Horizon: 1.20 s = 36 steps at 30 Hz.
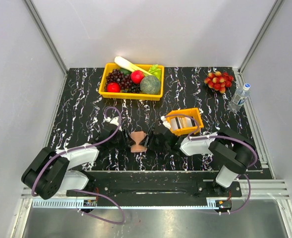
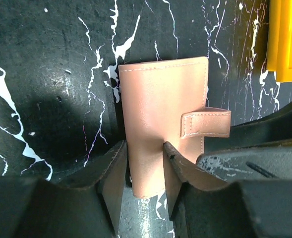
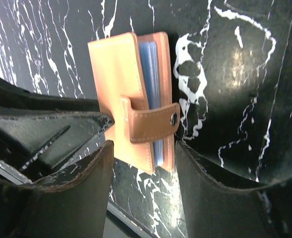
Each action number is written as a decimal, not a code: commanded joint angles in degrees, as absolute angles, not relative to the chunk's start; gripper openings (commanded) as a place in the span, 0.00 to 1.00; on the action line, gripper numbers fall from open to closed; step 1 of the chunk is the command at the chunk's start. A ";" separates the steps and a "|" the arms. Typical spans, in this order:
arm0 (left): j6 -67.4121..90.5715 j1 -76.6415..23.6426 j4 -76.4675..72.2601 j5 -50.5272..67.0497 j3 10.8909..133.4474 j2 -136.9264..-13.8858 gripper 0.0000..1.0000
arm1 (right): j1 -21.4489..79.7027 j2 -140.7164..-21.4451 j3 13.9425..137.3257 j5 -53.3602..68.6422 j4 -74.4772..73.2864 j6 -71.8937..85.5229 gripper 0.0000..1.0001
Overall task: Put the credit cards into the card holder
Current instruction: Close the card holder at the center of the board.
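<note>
The tan-pink card holder [image 1: 138,141] lies flat on the black marble table between my two grippers. In the left wrist view, my left gripper [image 2: 145,163] is shut on the lower end of the card holder [image 2: 160,99], and one finger dents the cover. In the right wrist view, my right gripper [image 3: 143,158] is open, its fingers straddling the card holder's [image 3: 118,74] end. The snap tab [image 3: 153,124] lies across the pale blue inner slots. The credit cards [image 1: 182,122] sit in the small orange tray [image 1: 196,124] just beyond my right gripper [image 1: 154,139].
A yellow bin [image 1: 131,91] of fruit stands at the back centre. A bunch of red grapes [image 1: 218,81] and a water bottle [image 1: 239,97] are at the back right. The tray's corner [image 2: 287,39] shows in the left wrist view.
</note>
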State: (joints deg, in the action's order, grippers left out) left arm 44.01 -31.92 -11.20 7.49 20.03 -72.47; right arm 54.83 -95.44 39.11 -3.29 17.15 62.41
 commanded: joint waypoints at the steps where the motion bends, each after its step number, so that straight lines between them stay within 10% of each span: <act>1: 43.59 -31.99 -11.16 7.38 20.65 -73.21 0.37 | 53.26 -98.35 38.58 -0.27 20.91 64.16 0.56; 24: 46.23 -32.43 -15.56 9.84 19.34 -74.97 0.24 | 53.70 -96.95 38.85 3.43 26.20 60.39 0.20; 30: 46.14 -32.43 -15.21 9.67 19.34 -72.25 0.42 | 53.70 -90.54 41.21 -2.80 16.19 53.36 0.00; 36: 45.70 -32.26 -11.26 6.69 19.86 -67.33 0.62 | 53.70 -86.14 44.29 -6.85 6.00 47.21 0.00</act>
